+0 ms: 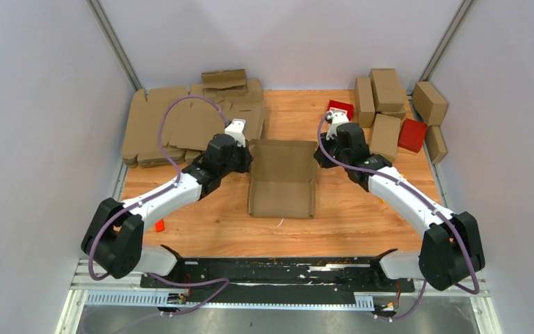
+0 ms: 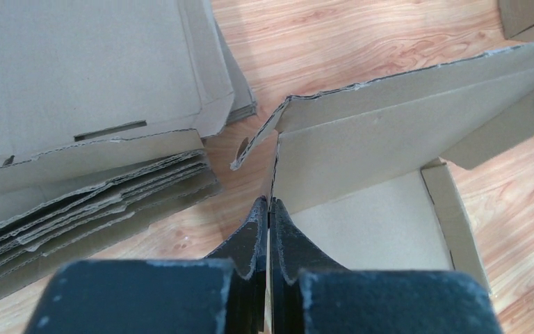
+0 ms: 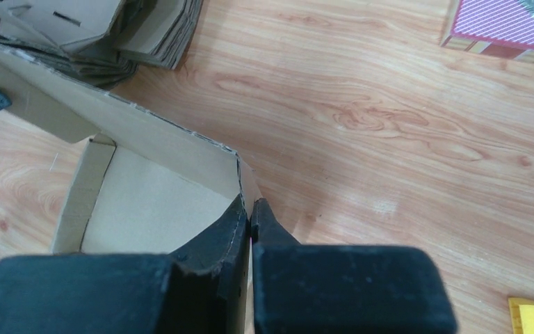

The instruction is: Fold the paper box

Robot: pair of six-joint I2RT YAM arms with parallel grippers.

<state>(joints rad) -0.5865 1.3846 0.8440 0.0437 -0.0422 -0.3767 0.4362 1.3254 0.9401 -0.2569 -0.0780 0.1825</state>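
left gripper [image 2: 269, 216], right gripper [image 3: 250, 223] each clamped on a paper box [image 1: 281, 177] side wall; raise both evenly, keep base flat; far tabs probably untucked.

No legible txt or labels anywhere.

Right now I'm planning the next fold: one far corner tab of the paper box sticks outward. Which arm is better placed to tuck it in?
Left, probably. The loose tab juts out past the left pincer, shut on that side wall of the paper box. The right pincer clamps the opposite wall.
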